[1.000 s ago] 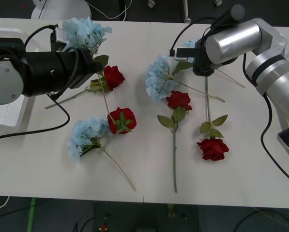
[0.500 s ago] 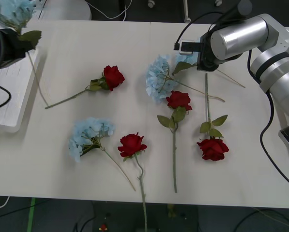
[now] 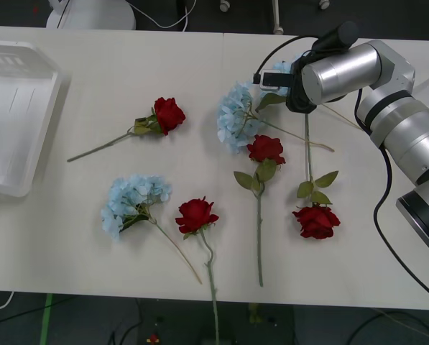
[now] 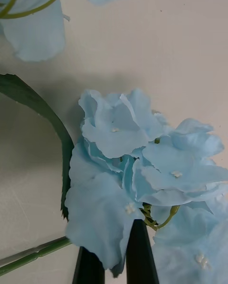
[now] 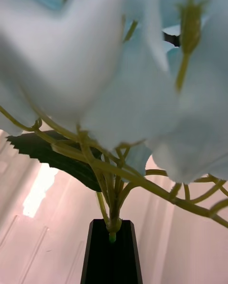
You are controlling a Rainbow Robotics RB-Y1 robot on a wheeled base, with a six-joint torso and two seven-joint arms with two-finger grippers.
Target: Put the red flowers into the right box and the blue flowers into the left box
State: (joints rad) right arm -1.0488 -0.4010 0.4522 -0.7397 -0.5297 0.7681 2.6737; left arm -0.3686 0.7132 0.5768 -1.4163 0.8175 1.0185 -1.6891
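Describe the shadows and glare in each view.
Front view: faint soft shadows hug the red flowers; the right arm carries a bright streak on its silver shell. Right wrist view: a blue flower and its leaf cast a diffuse grey shadow on the table. Left wrist view: a glaring patch lights the left box behind the stem the left gripper holds.

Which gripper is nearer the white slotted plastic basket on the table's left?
Left. The left gripper, shut on a pale blue flower stem, hangs over the basket's ribbed floor; the right gripper sits across the table at another blue flower.
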